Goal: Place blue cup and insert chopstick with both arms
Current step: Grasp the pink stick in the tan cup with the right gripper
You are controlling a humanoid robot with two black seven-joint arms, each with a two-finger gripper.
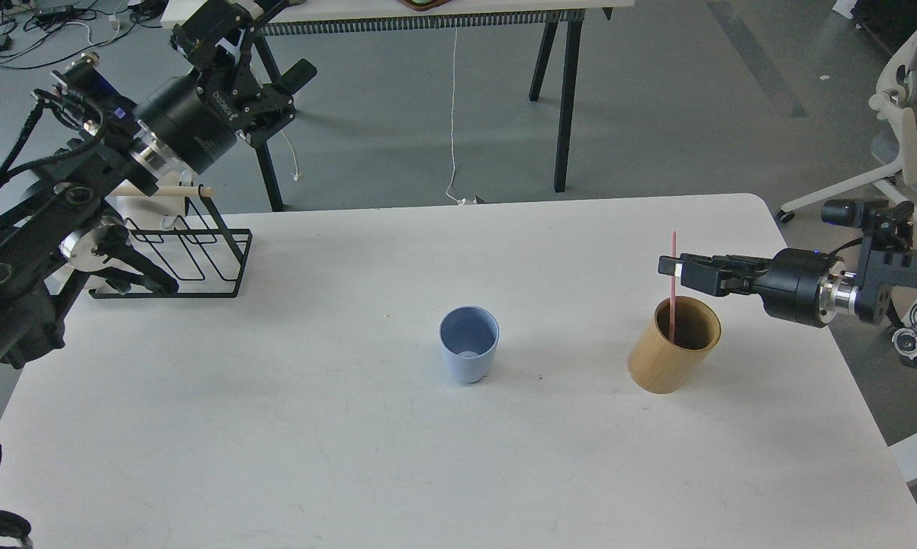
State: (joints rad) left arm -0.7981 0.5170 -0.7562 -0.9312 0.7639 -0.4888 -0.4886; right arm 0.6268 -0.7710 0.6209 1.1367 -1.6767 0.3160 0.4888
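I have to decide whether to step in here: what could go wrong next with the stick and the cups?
1. The right gripper pinches the chopstick while its lower end sits inside the bamboo holder; a sideways pull could tip the holder.
2. The blue cup stands upright but is narrow; an off-centre insertion could knock it over.
3. The stick is thin and could slip or swing in the grip.

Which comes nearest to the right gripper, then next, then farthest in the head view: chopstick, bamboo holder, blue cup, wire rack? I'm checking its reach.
From the right gripper:
1. The chopstick, upright between its fingers, lower end inside the holder.
2. The bamboo holder, just below the gripper.
3. The blue cup, at the table's centre, toward the left.
4. The wire rack, at the far left corner.
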